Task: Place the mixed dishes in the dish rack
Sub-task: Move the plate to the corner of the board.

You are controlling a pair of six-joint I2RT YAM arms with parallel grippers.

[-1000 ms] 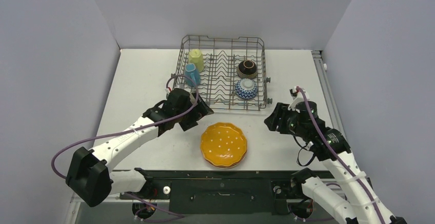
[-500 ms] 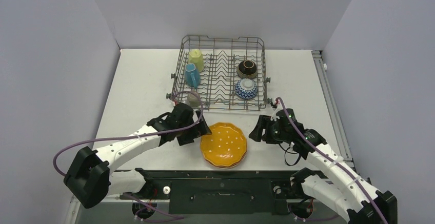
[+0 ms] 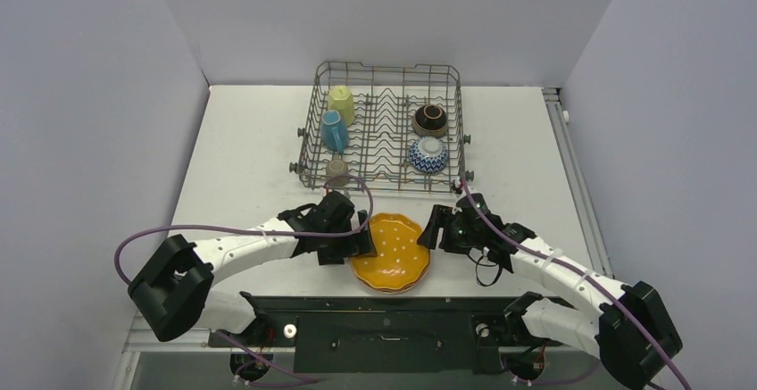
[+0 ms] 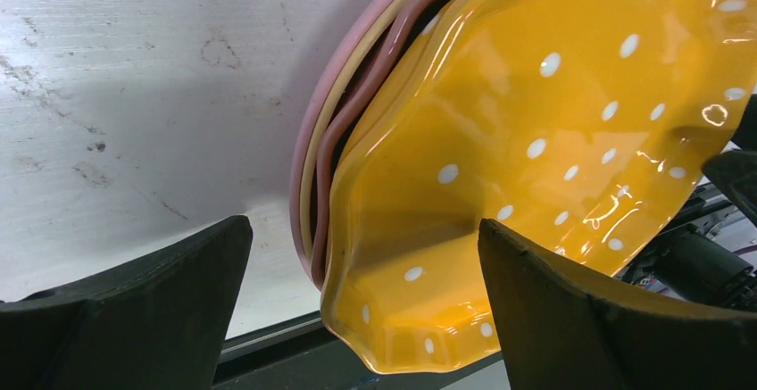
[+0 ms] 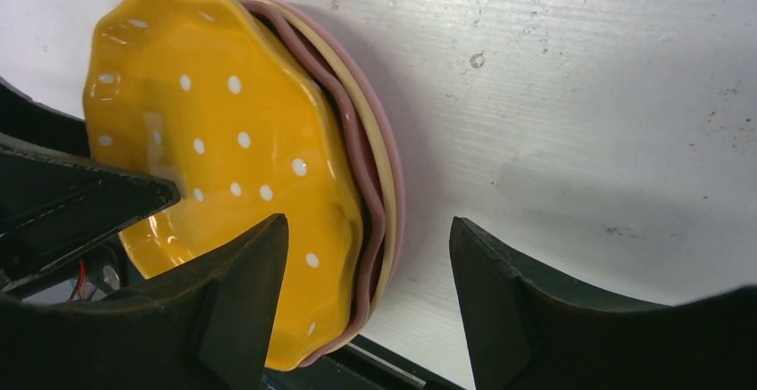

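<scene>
A stack of scalloped dotted plates lies at the table's near edge, the orange plate (image 3: 390, 252) on top. The wrist views show the dark pink (image 4: 323, 176), yellow and light pink (image 5: 394, 176) plates under it. My left gripper (image 3: 361, 243) is open, its jaws either side of the stack's left rim (image 4: 364, 222). My right gripper (image 3: 431, 229) is open, its jaws either side of the right rim (image 5: 368, 220). The dish rack (image 3: 386, 66) holds the pale-yellow mug (image 3: 341, 103), blue mug (image 3: 334, 129), grey mug (image 3: 337, 170), dark brown bowl (image 3: 429, 120) and blue-white bowl (image 3: 428, 153).
The white table (image 3: 241, 158) is walled on three sides. A black rail (image 3: 384, 305) runs along its near edge just below the plates. The rack's front edge lies a short way behind both grippers.
Both grippers have come down and inward from beside the rack to the plate stack's two sides. The grey mug, mostly hidden a second ago, shows in the rack's front left corner.
</scene>
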